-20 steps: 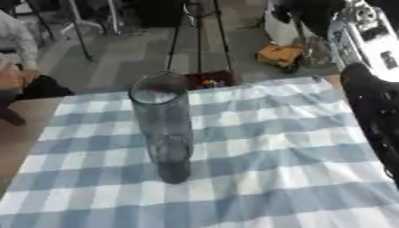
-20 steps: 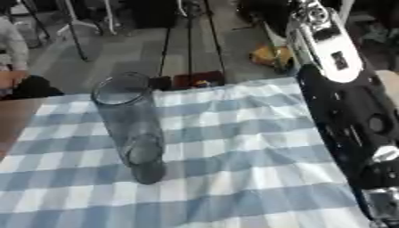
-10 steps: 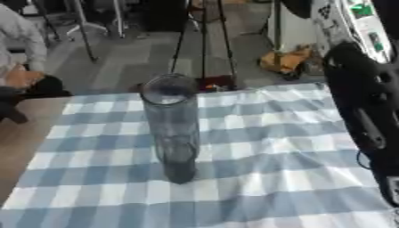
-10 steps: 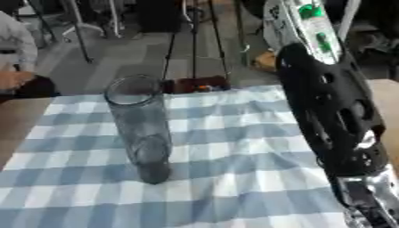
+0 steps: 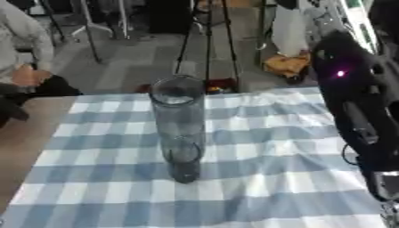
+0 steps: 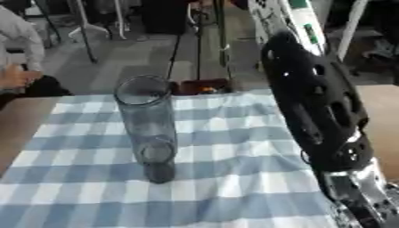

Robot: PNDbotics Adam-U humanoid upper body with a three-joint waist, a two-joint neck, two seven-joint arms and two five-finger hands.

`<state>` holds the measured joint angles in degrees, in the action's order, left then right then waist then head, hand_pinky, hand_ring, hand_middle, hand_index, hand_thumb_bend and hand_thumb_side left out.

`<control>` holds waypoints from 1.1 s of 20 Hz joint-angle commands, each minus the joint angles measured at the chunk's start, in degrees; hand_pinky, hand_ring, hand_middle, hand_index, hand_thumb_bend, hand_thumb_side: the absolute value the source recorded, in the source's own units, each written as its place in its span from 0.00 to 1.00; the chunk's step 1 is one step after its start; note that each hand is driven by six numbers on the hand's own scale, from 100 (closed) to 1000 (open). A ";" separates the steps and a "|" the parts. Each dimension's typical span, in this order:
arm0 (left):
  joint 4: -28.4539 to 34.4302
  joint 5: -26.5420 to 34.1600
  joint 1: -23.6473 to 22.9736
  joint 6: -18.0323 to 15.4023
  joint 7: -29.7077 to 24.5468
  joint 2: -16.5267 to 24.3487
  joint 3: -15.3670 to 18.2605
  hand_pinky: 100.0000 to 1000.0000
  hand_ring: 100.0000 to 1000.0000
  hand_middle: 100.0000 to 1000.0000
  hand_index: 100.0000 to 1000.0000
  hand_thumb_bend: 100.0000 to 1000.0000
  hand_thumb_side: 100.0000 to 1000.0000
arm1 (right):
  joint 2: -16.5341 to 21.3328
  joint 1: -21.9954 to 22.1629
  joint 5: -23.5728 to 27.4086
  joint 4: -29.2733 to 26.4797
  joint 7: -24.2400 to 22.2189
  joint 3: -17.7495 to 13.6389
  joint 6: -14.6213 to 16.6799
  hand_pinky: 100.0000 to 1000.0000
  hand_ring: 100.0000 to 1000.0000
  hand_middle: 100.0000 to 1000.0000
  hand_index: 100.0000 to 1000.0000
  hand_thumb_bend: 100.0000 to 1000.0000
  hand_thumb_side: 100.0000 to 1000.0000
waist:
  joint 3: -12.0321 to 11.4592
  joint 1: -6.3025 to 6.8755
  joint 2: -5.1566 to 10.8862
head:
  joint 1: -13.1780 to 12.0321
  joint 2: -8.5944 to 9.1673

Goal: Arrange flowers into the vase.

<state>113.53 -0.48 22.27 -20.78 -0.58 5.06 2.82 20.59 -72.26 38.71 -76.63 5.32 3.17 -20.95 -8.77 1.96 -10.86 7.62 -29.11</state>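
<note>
A tall clear glass vase [image 5: 180, 129] stands upright and empty near the middle of a blue-and-white checked cloth [image 5: 265, 129]. No flower can be made out anywhere on the cloth. My right arm [image 6: 311, 102], black with a silver joint low down, runs down the right side, to the right of the vase and apart from it. Its hand lies above the top edge, out of sight. My left arm and hand do not show. A small dark red thing with an orange spot [image 6: 201, 86] sits just past the cloth's far edge.
Bare wooden tabletop [image 5: 19, 133] shows left of the cloth. A seated person [image 5: 23, 53] is at the far left, off the table. Tripod legs [image 5: 206, 35] and a yellow bundle [image 5: 287, 64] stand on the floor beyond the far edge.
The whole picture has shifted, so the head has moved. My right arm has swung further into view and now fills more of the right side. The vase stands where it was.
</note>
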 commanded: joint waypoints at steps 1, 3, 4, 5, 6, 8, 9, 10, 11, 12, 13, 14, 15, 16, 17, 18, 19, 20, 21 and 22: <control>1.06 0.23 0.95 0.02 -0.26 0.95 -0.23 0.36 0.58 0.67 0.80 0.00 1.00 | -0.21 -2.11 1.50 -1.26 0.71 0.00 0.12 0.00 0.07 0.00 0.00 0.05 0.01 | -0.29 -0.04 1.26 | 0.17 -0.27; 1.06 0.29 1.03 0.01 -0.32 0.90 -0.30 0.36 0.58 0.67 0.80 0.00 1.00 | -0.63 -2.41 2.14 -1.53 0.53 0.22 0.56 0.00 0.07 0.00 0.00 0.04 0.01 | -0.56 -0.14 1.33 | 0.27 -0.31; 1.06 0.33 1.05 0.01 -0.36 0.87 -0.34 0.36 0.58 0.67 0.80 0.00 1.00 | -0.77 -2.55 2.49 -1.73 0.20 0.40 0.97 0.00 0.07 0.00 0.00 0.04 0.01 | -0.72 -0.23 1.35 | 0.29 -0.31; 1.06 0.36 1.06 0.01 -0.40 0.85 -0.37 0.36 0.58 0.67 0.80 0.00 1.00 | -0.86 -2.66 2.88 -1.88 -0.20 0.58 1.37 0.00 0.07 0.00 0.00 0.04 0.01 | -0.85 -0.31 1.35 | 0.30 -0.30; 1.06 0.39 1.07 0.02 -0.44 0.85 -0.39 0.36 0.58 0.67 0.80 0.00 1.00 | -0.96 -2.75 3.28 -1.95 -0.49 0.68 1.69 0.00 0.07 0.00 0.00 0.03 0.01 | -0.99 -0.38 1.34 | 0.28 -0.34; 1.06 0.44 1.15 0.02 -0.48 0.82 -0.41 0.36 0.58 0.67 0.80 0.00 1.00 | -1.14 -2.95 3.95 -1.94 -0.72 0.78 2.13 0.00 0.07 0.00 0.00 0.03 0.01 | -1.26 -0.51 1.30 | 0.25 -0.38; 1.06 0.46 1.18 0.03 -0.48 0.81 -0.41 0.36 0.57 0.67 0.80 0.00 1.00 | -1.26 -3.06 4.27 -1.91 -0.75 0.82 2.22 0.00 0.07 0.00 0.00 0.03 0.01 | -1.39 -0.56 1.27 | 0.25 -0.39; 1.06 0.48 1.22 0.05 -0.48 0.79 -0.42 0.36 0.57 0.67 0.80 0.00 1.00 | -1.41 -3.18 4.51 -1.94 -0.73 0.85 2.30 0.00 0.07 0.00 0.00 0.03 0.01 | -1.52 -0.59 1.21 | 0.37 -0.35; 1.06 0.49 1.26 0.05 -0.50 0.77 -0.44 0.36 0.57 0.67 0.80 0.00 1.00 | -1.62 -3.28 4.67 -1.99 -0.68 0.91 2.36 0.00 0.07 0.00 0.00 0.03 0.01 | -1.63 -0.61 1.15 | 0.58 -0.32; 1.06 0.51 1.29 0.05 -0.52 0.74 -0.45 0.36 0.57 0.67 0.80 0.00 1.00 | -1.84 -3.37 4.76 -2.04 -0.61 0.96 2.39 0.00 0.07 0.00 0.00 0.02 0.01 | -1.73 -0.61 1.09 | 0.83 -0.29; 1.06 0.54 1.33 0.05 -0.52 0.70 -0.46 0.36 0.57 0.67 0.80 0.00 1.00 | -2.14 -3.45 4.83 -2.10 -0.53 0.98 2.40 0.00 0.07 0.00 0.00 0.02 0.01 | -1.83 -0.61 1.02 | 1.17 -0.27; 1.06 0.57 1.37 0.04 -0.53 0.66 -0.47 0.36 0.57 0.67 0.80 0.00 1.00 | -2.47 -3.52 4.87 -2.18 -0.43 0.98 2.41 0.00 0.06 0.00 0.00 0.02 0.01 | -1.95 -0.59 0.96 | 1.57 -0.27; 1.06 0.60 1.40 0.04 -0.56 0.61 -0.51 0.36 0.57 0.67 0.80 0.00 1.00 | -2.91 -3.59 4.89 -2.28 -0.34 0.96 2.42 0.00 0.06 0.00 0.00 0.02 0.01 | -2.11 -0.55 0.90 | 2.08 -0.25; 1.06 0.63 1.43 0.04 -0.60 0.56 -0.55 0.36 0.57 0.67 0.80 0.00 1.00 | -3.32 -3.64 4.88 -2.37 -0.27 0.97 2.40 0.00 0.06 0.00 0.00 0.02 0.01 | -2.28 -0.52 0.83 | 2.57 -0.20; 1.06 0.67 1.46 0.05 -0.64 0.51 -0.58 0.36 0.57 0.67 0.80 0.00 1.00 | -3.68 -3.69 4.84 -2.43 -0.20 0.97 2.36 0.00 0.06 0.00 0.00 0.02 0.01 | -2.45 -0.49 0.77 | 3.01 -0.14; 1.06 0.71 1.46 0.06 -0.68 0.47 -0.61 0.35 0.57 0.67 0.80 0.00 1.00 | -3.97 -3.72 4.78 -2.47 -0.12 0.95 2.32 0.00 0.06 0.00 0.00 0.02 0.01 | -2.61 -0.46 0.71 | 3.37 -0.10; 1.06 0.75 1.46 0.08 -0.72 0.44 -0.63 0.35 0.57 0.67 0.80 0.00 1.00 | -4.24 -3.73 4.73 -2.51 -0.02 0.91 2.26 0.00 0.06 0.00 0.00 0.01 0.01 | -2.77 -0.43 0.66 | 3.66 -0.07; 1.06 0.78 1.46 0.09 -0.76 0.41 -0.63 0.35 0.57 0.67 0.80 0.00 1.00 | -4.43 -3.72 4.69 -2.56 0.07 0.86 2.22 0.00 0.06 0.00 0.00 0.01 0.01 | -2.90 -0.41 0.61 | 3.89 -0.03; 1.06 0.80 1.47 0.10 -0.78 0.38 -0.63 0.35 0.57 0.67 0.80 0.00 1.00 | -4.65 -3.69 4.65 -2.60 0.15 0.82 2.15 0.00 0.06 0.00 0.00 0.01 0.01 | -3.03 -0.39 0.55 | 4.13 0.02; 1.06 0.83 1.48 0.11 -0.80 0.36 -0.63 0.35 0.57 0.67 0.80 0.00 1.00 | -4.82 -3.66 4.59 -2.64 0.21 0.78 2.06 0.00 0.06 0.00 0.00 0.01 0.01 | -3.14 -0.38 0.50 | 4.33 0.08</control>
<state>113.53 0.09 22.77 -20.65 -1.16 5.02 2.33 15.59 -74.18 43.05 -77.96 5.34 4.26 -18.89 -11.85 1.43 -11.22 11.52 -29.18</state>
